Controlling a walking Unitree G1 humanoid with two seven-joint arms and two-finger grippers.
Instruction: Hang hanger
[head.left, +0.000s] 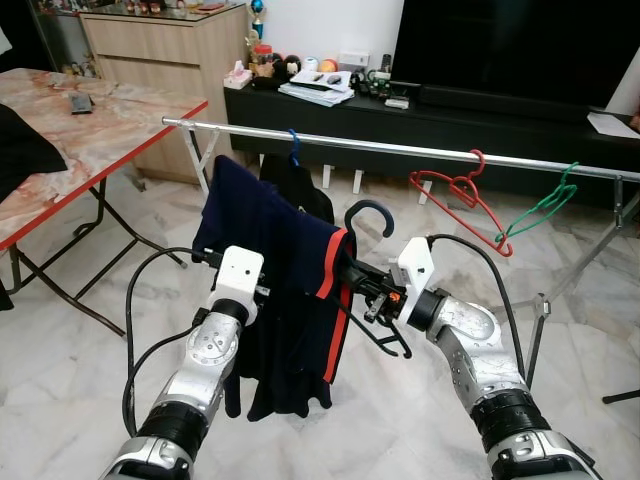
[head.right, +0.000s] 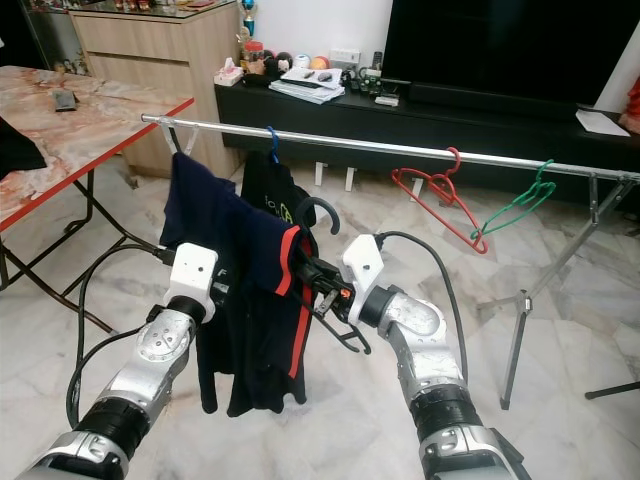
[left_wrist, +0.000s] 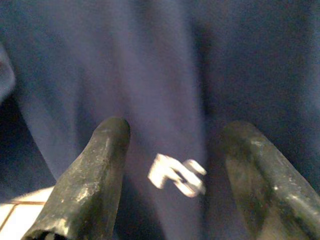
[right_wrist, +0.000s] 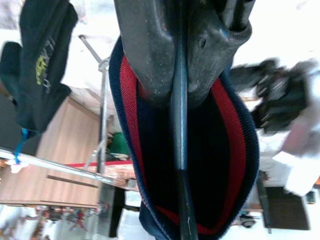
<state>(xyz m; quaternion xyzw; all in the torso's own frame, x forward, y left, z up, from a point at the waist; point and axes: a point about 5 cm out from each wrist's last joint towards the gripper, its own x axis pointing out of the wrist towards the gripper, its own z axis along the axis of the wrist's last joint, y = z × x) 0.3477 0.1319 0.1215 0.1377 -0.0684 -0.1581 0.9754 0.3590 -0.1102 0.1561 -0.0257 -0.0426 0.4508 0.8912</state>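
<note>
Between right gripper (right_wrist: 182, 65) fingers: black hanger (head.left: 368, 215) wire, clamped, navy shirt (head.left: 262, 275) on it, below the rail (head.left: 400, 150). Left gripper (left_wrist: 175, 165) spread wide against shirt cloth. Marble floor (head.left: 90, 370); red hanger (head.left: 462, 195), green hanger (head.left: 545, 205) at 2 o'clock. Shirt hides one of hanger's shoulders.

A home living room: television (head.left: 520, 45), low media cabinet (head.left: 400, 125), marble floor (head.left: 80, 380).
</note>
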